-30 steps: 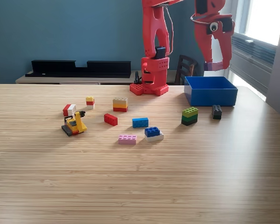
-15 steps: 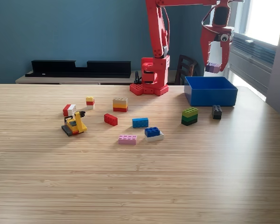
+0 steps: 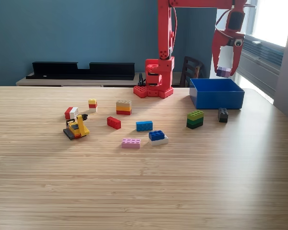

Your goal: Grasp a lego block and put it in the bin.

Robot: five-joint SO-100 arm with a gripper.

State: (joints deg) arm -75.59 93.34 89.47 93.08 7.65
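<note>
1. The single exterior view sits at the table's (image 3: 144,191) near edge, slightly above the tabletop, looking level toward the far blue wall (image 3: 62,33).
2. It stands well back, framing the arm's base (image 3: 156,81) far, right of centre.

One red robot arm (image 3: 164,43) stands at the far side of the table (image 3: 144,182). One blue bin (image 3: 216,93) sits to its right. Ten block pieces lie on the table, plus one purple block (image 3: 223,72) in the gripper (image 3: 224,67).
</note>
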